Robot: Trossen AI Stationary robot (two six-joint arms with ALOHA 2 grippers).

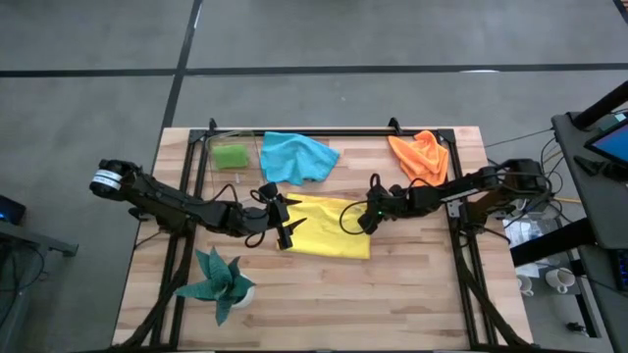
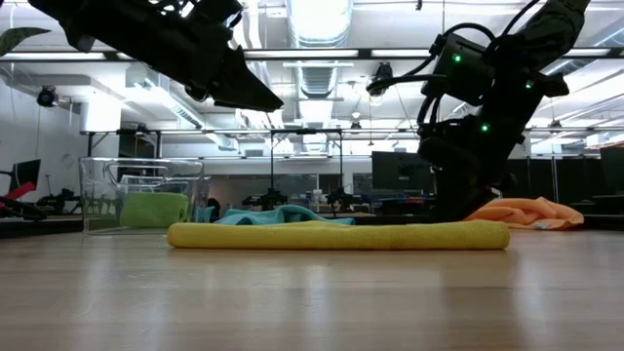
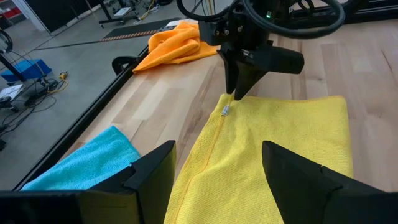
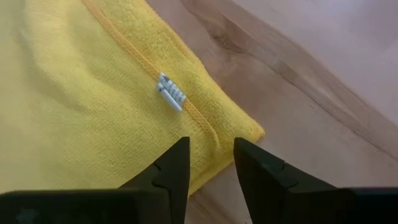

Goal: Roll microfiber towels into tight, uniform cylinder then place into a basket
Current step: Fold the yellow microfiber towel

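The yellow towel (image 1: 329, 230) lies flat on the wooden table's middle. My right gripper (image 4: 211, 171) points steeply down at the towel's far right corner (image 4: 245, 130), beside a small white tag (image 4: 171, 92), its fingers a narrow gap apart. My left gripper (image 3: 217, 180) hovers open above the towel's left part, well clear of it in the low view (image 2: 229, 83). The blue towel (image 1: 294, 157) and the orange towel (image 1: 420, 157) lie crumpled along the far edge. The green towel (image 1: 232, 155) sits in the clear basket (image 2: 141, 190) at the far left. My right gripper comes at the yellow towel's far right corner (image 4: 236, 134) from above, slanting from the table's right side. Its fingertips (image 3: 235, 92) stand right at the hemmed edge, but I cannot tell whether they touch the cloth. The towel lies flat on the table.
A dark teal plant in a white pot (image 1: 224, 284) stands near the front left. A black metal frame (image 1: 201, 176) runs along the table's left, far and right sides. Bare wood lies in front of the yellow towel.
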